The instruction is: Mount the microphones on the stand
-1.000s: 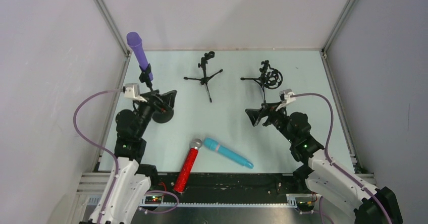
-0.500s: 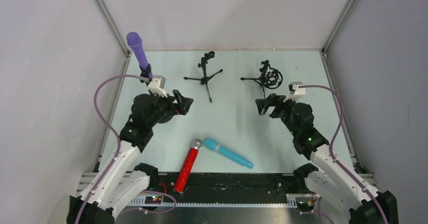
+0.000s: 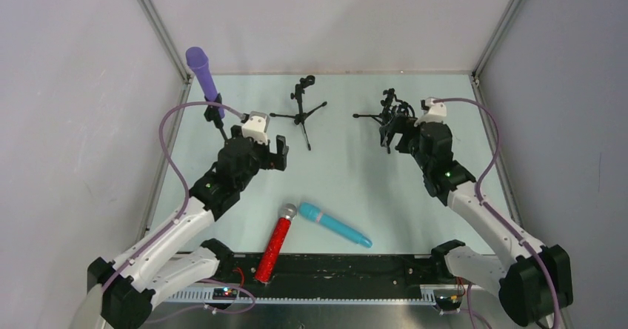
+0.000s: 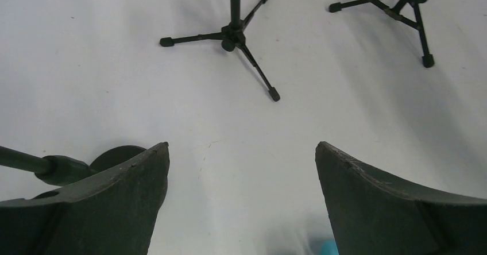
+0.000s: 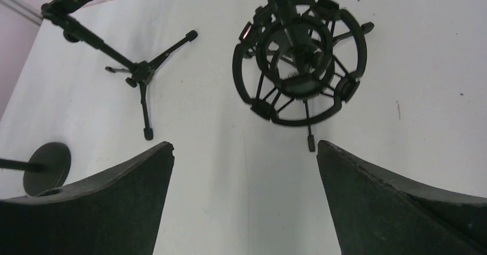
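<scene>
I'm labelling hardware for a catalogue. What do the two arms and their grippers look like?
The left arm and right arm have white lower links and black upper joints, each with a small green light. A lilac cable loops to a white camera block at each wrist. The left gripper and right gripper each have two broad, dark, curved fingers.

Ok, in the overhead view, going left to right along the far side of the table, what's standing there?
purple microphone, upright in a holder → bare tripod stand → shock-mount stand with its ring cradle empty
</scene>
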